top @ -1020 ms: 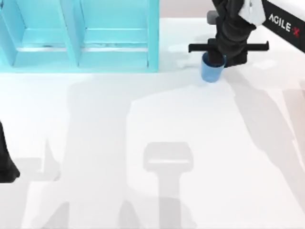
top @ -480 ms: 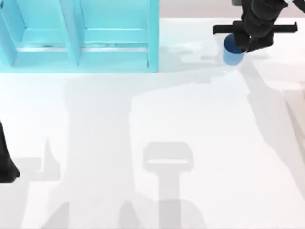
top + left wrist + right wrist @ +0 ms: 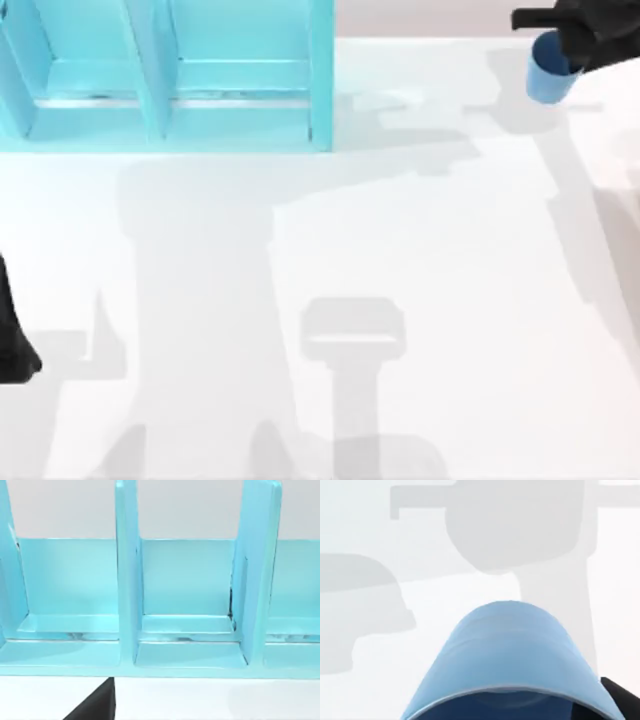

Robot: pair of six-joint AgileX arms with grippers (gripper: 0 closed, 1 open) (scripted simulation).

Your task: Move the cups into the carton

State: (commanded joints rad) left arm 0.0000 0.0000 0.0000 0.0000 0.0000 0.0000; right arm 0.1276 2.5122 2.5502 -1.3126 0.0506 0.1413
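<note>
Right gripper (image 3: 562, 52) is clamped on the plain blue cup (image 3: 547, 78), well apart from the turquoise carton (image 3: 320, 90); nothing sits inside it yet.

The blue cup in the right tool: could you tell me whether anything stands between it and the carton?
Nothing visible does. The blue cup hangs in the right tool at the table's far right; bare white table lies between it and the carton at far left.
</note>
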